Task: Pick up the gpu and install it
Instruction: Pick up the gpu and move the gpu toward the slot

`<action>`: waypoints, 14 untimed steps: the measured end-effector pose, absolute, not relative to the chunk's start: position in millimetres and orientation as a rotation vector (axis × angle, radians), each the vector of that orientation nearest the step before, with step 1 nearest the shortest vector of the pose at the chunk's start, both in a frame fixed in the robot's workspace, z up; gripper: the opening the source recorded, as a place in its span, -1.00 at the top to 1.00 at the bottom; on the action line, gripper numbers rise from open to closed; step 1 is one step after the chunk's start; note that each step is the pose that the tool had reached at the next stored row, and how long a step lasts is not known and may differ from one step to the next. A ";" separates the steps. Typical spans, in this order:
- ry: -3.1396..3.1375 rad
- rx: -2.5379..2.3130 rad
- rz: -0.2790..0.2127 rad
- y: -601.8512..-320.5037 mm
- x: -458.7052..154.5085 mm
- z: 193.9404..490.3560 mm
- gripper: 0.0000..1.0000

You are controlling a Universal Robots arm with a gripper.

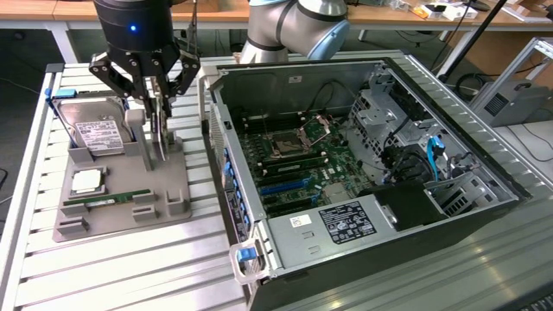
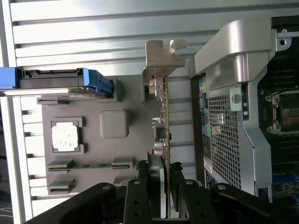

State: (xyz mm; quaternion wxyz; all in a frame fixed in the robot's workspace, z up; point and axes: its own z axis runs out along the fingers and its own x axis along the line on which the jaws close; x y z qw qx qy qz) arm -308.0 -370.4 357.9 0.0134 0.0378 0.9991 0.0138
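At the exterior view's left, a hard drive [image 1: 95, 126] is sitting at the far end of a grey tray [image 1: 129, 214] that is lying on the slatted surface [image 1: 129, 265]. A chip [image 1: 88, 181] and a green memory stick [image 1: 108, 199] are lying nearer. Right of them, the end effector [image 1: 157, 97] is pinching the gpu [image 1: 160, 139], which is standing upright and edge-on over the tray's right side. Whether its lower edge is touching the tray, I cannot tell. Further right, the open case [image 1: 363, 181] is lying on its side.

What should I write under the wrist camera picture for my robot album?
Robot pincer grips the gpu edge-on at the edge of the gray tray, beside the open computer case.
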 end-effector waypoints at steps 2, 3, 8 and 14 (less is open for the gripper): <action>3.112 0.118 0.043 -370.4 -308.0 364.8 0.40; 3.112 0.118 0.043 -370.4 -308.0 368.1 0.40; 3.112 0.118 0.043 -370.4 -308.0 381.7 0.40; 3.112 0.118 0.043 -370.4 -308.0 385.9 0.40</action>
